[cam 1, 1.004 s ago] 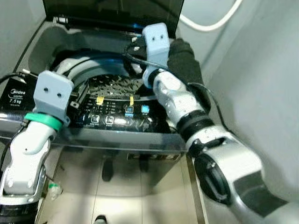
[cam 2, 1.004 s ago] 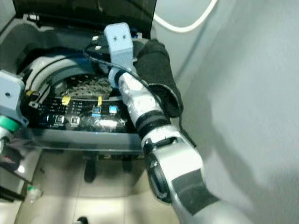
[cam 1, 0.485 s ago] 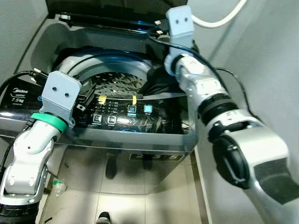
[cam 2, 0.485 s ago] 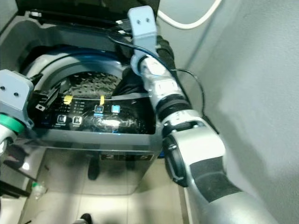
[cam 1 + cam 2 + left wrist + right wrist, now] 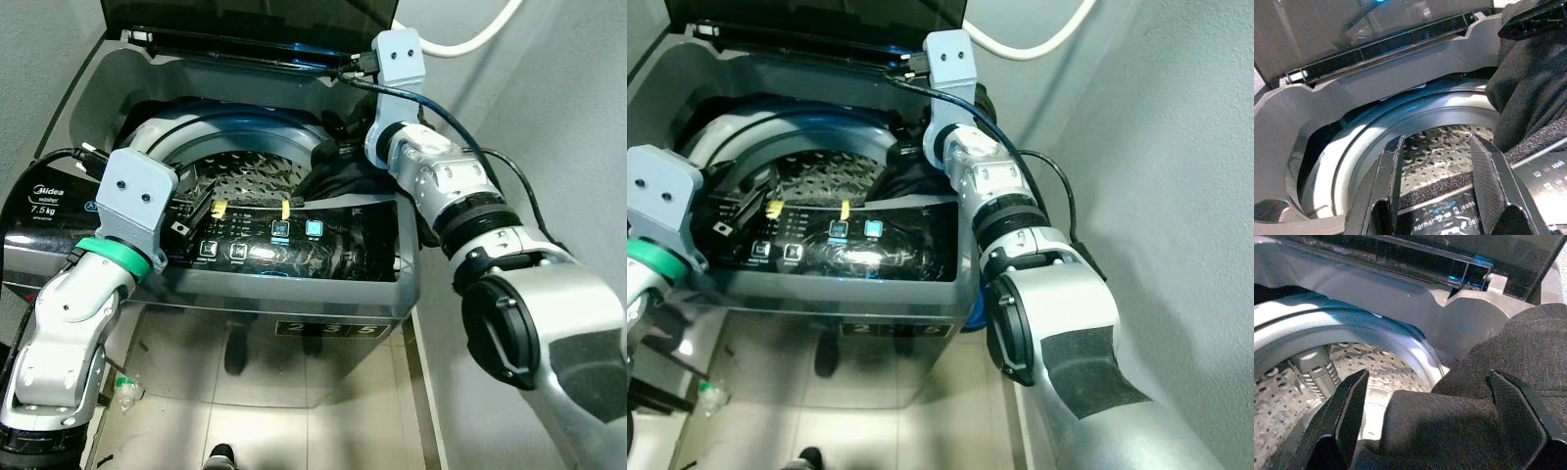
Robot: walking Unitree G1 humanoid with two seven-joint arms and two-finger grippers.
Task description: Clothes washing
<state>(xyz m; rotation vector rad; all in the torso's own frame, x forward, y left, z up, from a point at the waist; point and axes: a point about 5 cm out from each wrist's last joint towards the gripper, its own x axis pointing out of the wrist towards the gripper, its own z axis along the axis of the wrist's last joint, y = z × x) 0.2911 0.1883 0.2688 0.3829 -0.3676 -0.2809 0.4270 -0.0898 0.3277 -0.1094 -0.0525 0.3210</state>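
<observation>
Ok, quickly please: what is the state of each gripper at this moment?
Left gripper: open, holding nothing, above the washing machine's control panel.
Right gripper: open, its fingers either side of the dark garment at the drum's rim.

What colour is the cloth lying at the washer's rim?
Black, seen best in the right wrist view: the cloth is dark knit.

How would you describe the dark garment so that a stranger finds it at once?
Start at the open top-loading washer and find its round steel drum. On the drum's rim at the robot's right lies the garment, under the right gripper. It is the one soft, black, woven thing among hard grey plastic and shiny metal.
</observation>
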